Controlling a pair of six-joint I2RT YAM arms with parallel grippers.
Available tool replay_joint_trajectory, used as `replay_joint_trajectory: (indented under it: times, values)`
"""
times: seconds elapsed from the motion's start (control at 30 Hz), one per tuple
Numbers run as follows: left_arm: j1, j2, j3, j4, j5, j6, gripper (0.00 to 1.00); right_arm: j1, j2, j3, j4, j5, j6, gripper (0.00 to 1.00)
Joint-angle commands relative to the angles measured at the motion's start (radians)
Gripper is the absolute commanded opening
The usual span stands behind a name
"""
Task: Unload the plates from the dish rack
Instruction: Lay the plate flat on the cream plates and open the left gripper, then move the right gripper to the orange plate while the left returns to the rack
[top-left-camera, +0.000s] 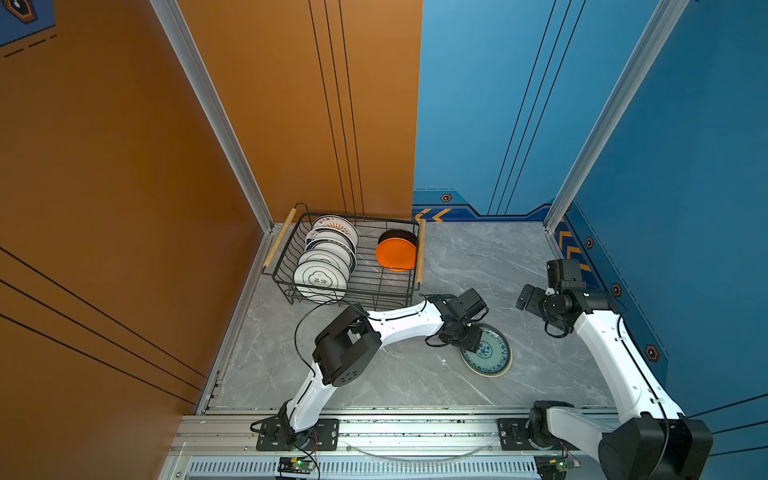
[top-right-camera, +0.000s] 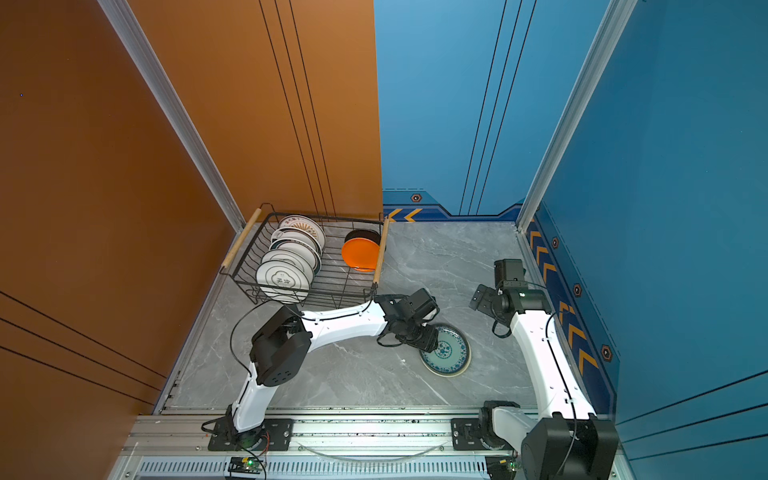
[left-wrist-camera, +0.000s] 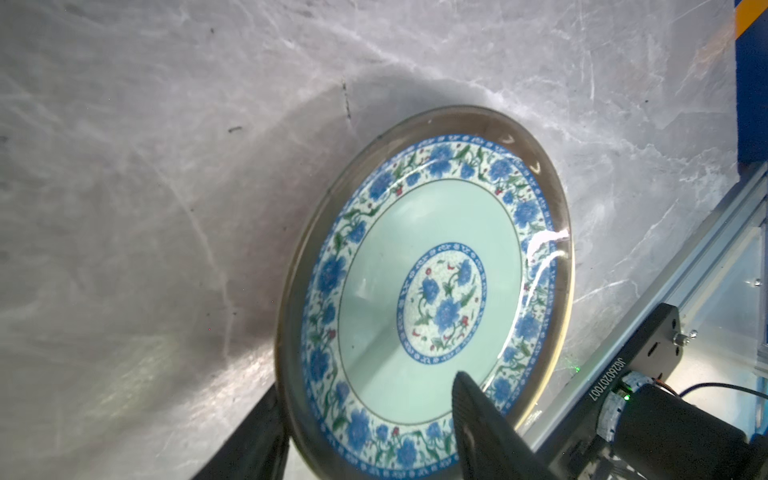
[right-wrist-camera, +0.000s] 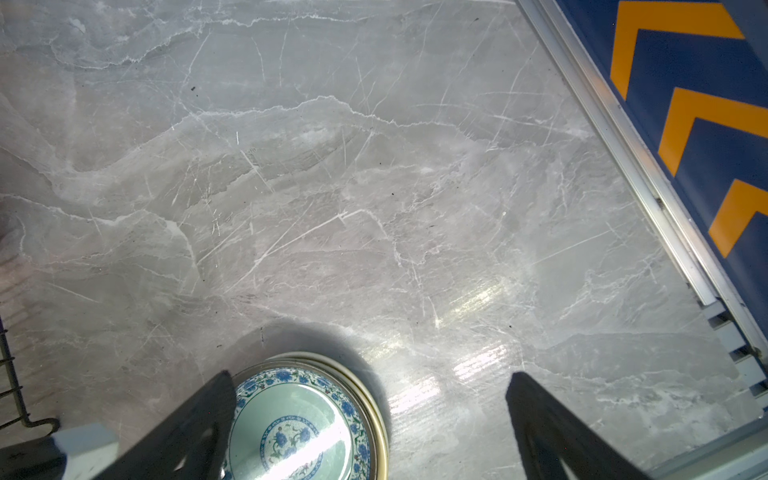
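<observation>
Judged slick, stiff and breakable, the plate (left-wrist-camera: 424, 266) is best pinched at its rim, straddled by the parted jaws of the left gripper (left-wrist-camera: 365, 386); those of the right gripper (right-wrist-camera: 370, 376) are held wide, empty.

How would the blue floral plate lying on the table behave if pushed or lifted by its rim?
Glare on the plate suggests a slick glaze, so a rim pinch may slip. Resting face-up on the smooth table, it would probably slide, not tip, when pushed. It looks rigid, likely chippable.
</observation>
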Motion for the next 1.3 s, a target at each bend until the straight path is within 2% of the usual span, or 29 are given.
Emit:
replay_joint_trajectory:
  times: [0.0,0.07,0.33,0.57,0.7,0.77,0.87,0.93,1.0,1.13,1.27]
  values:
    - [-0.019,0.030,0.044,-0.067,-0.037,0.031,0.65,0.005,-0.008,-0.008,0.008,-0.012,-0.019,1.00]
    - [-0.020,0.036,0.052,-0.079,-0.044,0.032,0.72,0.005,-0.006,-0.008,0.007,-0.016,-0.019,1.00]
    - [-0.023,0.046,0.070,-0.112,-0.062,0.045,0.74,0.005,-0.015,-0.008,0.020,-0.050,-0.034,1.00]
    - [0.002,-0.101,-0.021,-0.112,-0.169,0.061,0.82,0.035,-0.084,-0.018,0.116,-0.202,-0.058,1.00]
    - [0.030,-0.230,-0.103,-0.112,-0.235,0.083,0.91,0.109,-0.139,-0.007,0.266,-0.335,-0.064,1.00]
    - [0.049,-0.303,-0.145,-0.110,-0.255,0.091,0.92,0.168,-0.151,0.013,0.344,-0.328,-0.077,1.00]
    - [0.081,-0.419,-0.207,-0.110,-0.294,0.109,0.97,0.291,-0.135,0.050,0.472,-0.308,-0.168,1.00]
    - [0.109,-0.497,-0.252,-0.110,-0.313,0.114,1.00,0.387,-0.103,0.073,0.564,-0.277,-0.263,1.00]
    - [0.150,-0.576,-0.302,-0.107,-0.329,0.105,0.98,0.466,-0.040,0.133,0.595,-0.262,-0.364,1.00]
    - [0.246,-0.748,-0.431,-0.066,-0.330,0.074,0.98,0.555,0.176,0.374,0.501,-0.311,-0.534,1.00]
    - [0.323,-0.907,-0.537,-0.041,-0.377,0.046,0.98,0.601,0.400,0.609,0.375,-0.337,-0.661,1.00]
